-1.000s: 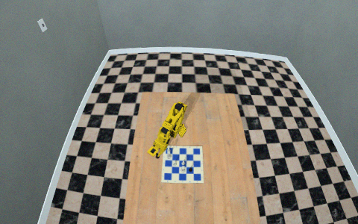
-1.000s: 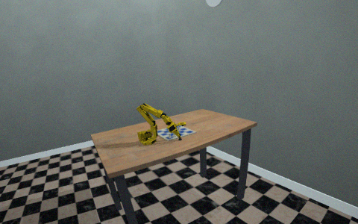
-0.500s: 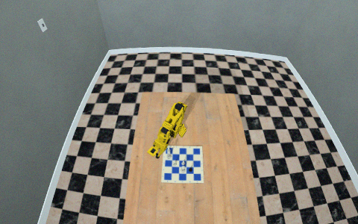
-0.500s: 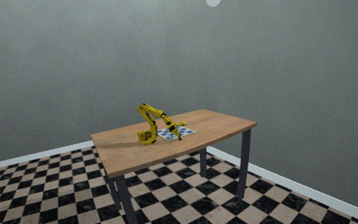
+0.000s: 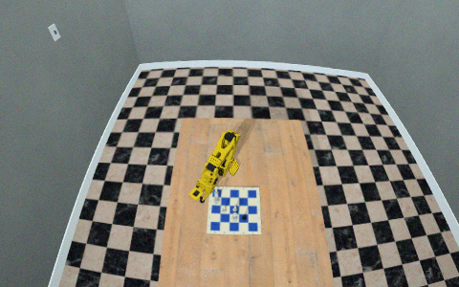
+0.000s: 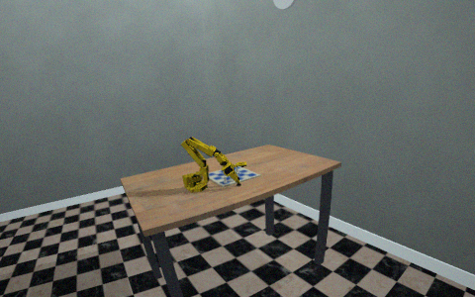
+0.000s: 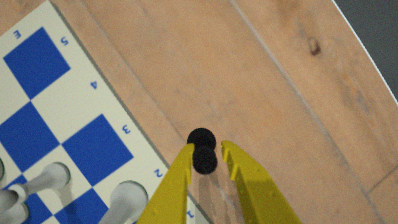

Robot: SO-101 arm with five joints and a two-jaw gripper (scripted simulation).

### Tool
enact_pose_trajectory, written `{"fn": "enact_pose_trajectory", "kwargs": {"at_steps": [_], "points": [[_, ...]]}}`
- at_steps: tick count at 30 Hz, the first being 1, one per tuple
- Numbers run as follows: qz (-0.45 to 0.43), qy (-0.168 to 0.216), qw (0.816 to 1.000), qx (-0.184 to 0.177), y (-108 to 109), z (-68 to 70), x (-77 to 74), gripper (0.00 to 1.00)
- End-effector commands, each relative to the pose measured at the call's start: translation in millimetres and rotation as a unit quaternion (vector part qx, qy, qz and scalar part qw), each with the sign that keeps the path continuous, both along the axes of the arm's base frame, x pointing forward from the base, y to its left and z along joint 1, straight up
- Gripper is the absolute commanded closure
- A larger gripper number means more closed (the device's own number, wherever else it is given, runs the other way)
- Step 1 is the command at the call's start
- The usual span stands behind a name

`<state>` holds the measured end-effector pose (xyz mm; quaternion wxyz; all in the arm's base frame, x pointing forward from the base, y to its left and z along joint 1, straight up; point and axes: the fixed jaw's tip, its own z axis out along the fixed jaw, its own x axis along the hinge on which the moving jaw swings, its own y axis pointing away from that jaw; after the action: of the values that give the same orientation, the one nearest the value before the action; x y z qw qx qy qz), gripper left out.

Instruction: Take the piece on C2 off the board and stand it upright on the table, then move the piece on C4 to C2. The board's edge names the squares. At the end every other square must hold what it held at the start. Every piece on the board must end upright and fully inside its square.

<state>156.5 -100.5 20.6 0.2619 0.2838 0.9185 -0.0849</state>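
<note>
In the wrist view a black piece (image 7: 202,150) stands on the wood table just off the board's numbered edge, beside the 2 mark. My gripper (image 7: 207,152) is around it with the yellow fingers slightly parted; a small gap shows on the right side. The blue and white board (image 7: 55,135) fills the left, with white pieces (image 7: 125,200) (image 7: 47,177) on its squares near the bottom edge. In the top view the gripper (image 5: 199,195) is low at the left edge of the board (image 5: 231,211). White pieces and one black piece (image 5: 244,216) stand on the board.
The arm (image 6: 204,160) reaches from its base over the table to the board (image 6: 238,174). The table's edge (image 7: 367,60) runs close by at the upper right of the wrist view.
</note>
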Motion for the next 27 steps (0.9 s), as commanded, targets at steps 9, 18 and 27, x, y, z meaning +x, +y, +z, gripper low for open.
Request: {"fn": "enact_pose_trajectory", "kwargs": {"at_steps": [9,18,27], "points": [[0.01,0.005,1.0,0.006,6.2,-2.6,-0.6,0.9],[0.011,0.004,1.0,0.008,7.6,-2.5,0.3,0.9],[0.01,0.004,1.0,0.008,7.4,-0.7,-0.4,0.9]]}}
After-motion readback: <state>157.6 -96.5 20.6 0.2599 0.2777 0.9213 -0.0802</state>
